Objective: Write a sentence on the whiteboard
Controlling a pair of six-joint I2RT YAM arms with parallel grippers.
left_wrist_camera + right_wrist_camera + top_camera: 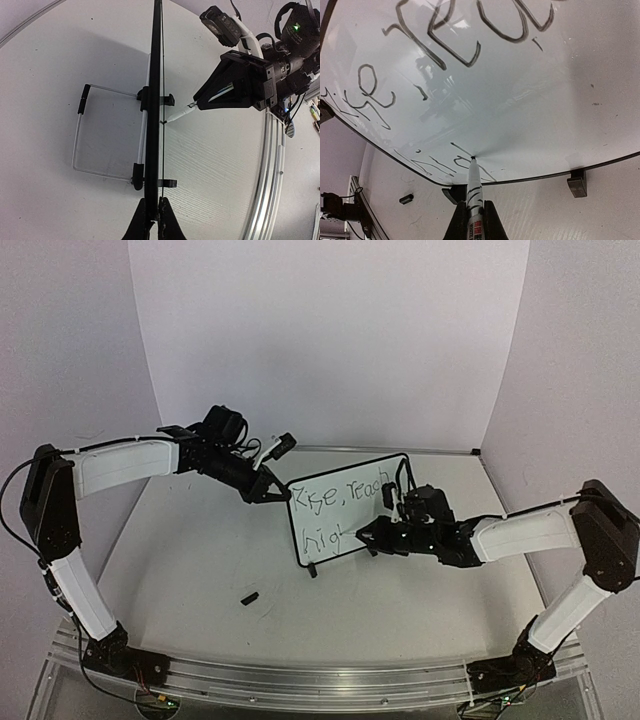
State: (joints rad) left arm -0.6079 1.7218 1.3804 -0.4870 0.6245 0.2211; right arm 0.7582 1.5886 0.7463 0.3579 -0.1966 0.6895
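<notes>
**Operator:** Where does the whiteboard sit from my right gripper?

**Spotter:** Straight ahead of it. Your right gripper is clamped narrow on a marker. The marker's long axis points out of the gripper into the board face, and its tip is touching the board low down. The board stands upright on the worktop, its long side running across in front of you. Your left gripper is pinched tight on the far-left edge and steadies it.

**Operator:** Which way do I carry the stroke?

**Spotter:** Downward, I'd judge. The sentence reads roughly "Rise, reach" on top and "high" below. The tip sits at the end of that lower line, with bare board to the gripper's right. Your right arm is the nearer one.

**Operator:** Any labels?

**Spotter:** There is red and white print on the marker barrel, too blurred to read. A small black piece, possibly the cap, lies well to the gripper's left.
</notes>
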